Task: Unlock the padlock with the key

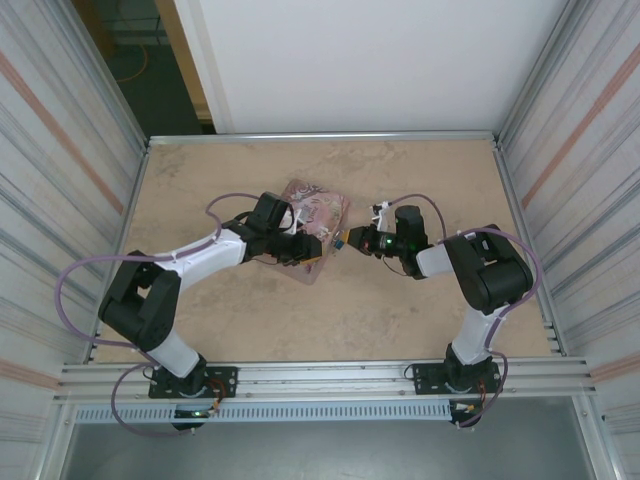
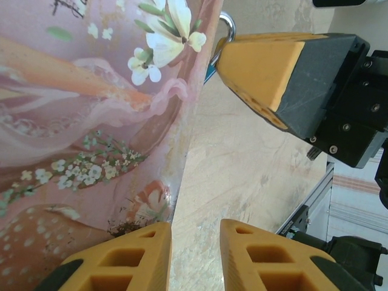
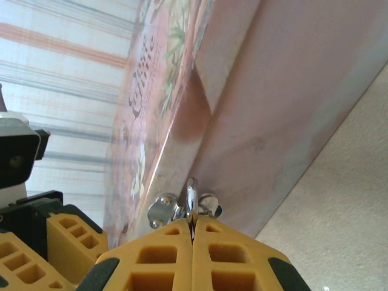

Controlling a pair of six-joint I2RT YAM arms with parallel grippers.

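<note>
Item, bench (image 1: 400,320): a beige mottled surface carrying a pink illustrated tin (image 1: 322,208), which you see lying at an angle near the middle with both arms meeting at its near side. Item, padlock (image 1: 340,243): it sits just off the tin's right edge, between the two tools. Your left wrist view gives its silvery shackle (image 2: 230,23) and a sliver of blue body (image 2: 208,74), tucked between the tin (image 2: 91,121) and a yellow finger (image 2: 260,66) of the right tool. Item, left tool (image 1: 305,252): it lies over the tin's near corner. In its own view the left tool (image 2: 195,230) stands a little spread, with one pad over the flowered lid, the other over bare bench, and the tin's edge running into the gap. You see nothing gripped between the pads. Item, right tool (image 1: 352,240): it points at the tin's right edge. In its own view the right tool (image 3: 193,221) has its pads pressed together, pinching a thin silvery metal piece (image 3: 191,193) with rounded chrome lobes either side, close against the tin's wall (image 3: 273,91). You cannot tell from these views whether that piece is the key or part of the lock.
</note>
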